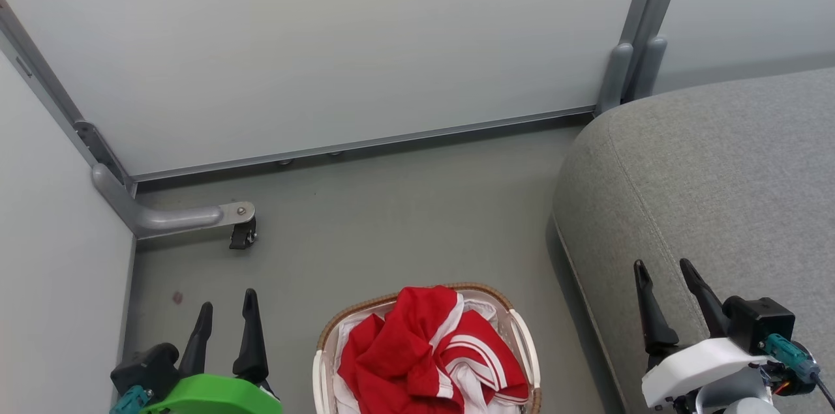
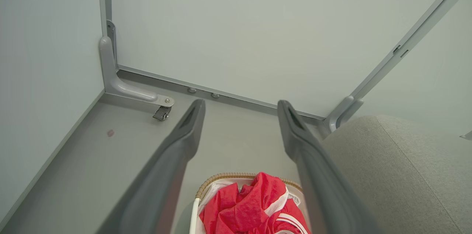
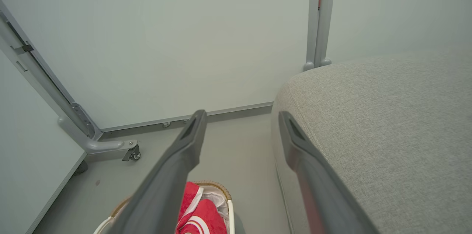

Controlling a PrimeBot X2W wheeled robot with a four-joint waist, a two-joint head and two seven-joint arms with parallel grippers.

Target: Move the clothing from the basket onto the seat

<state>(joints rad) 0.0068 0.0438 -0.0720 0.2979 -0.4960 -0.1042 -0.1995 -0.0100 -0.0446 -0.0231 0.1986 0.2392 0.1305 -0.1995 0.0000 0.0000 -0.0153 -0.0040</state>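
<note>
Clothing (image 1: 424, 355) heaped in the basket (image 1: 319, 371) on the floor (image 1: 391, 218).
Red-and-white garments fill the basket, just left of the grey seat (image 1: 717, 173). Left hand (image 1: 228, 298) hovers over the floor beside the basket, fingers apart and empty; right hand (image 1: 662, 263) hangs above the seat's edge, fingers likewise apart, holding nothing. Neither touches the clothing.

Caster wheel (image 1: 242, 235) under grey metal foot (image 1: 176, 218), ahead of left gripper (image 1: 228, 300) on grey floor (image 1: 391, 205); reddish spot (image 1: 177, 297) just left of fingertips; pale partition panels (image 1: 326, 42) beyond.
</note>
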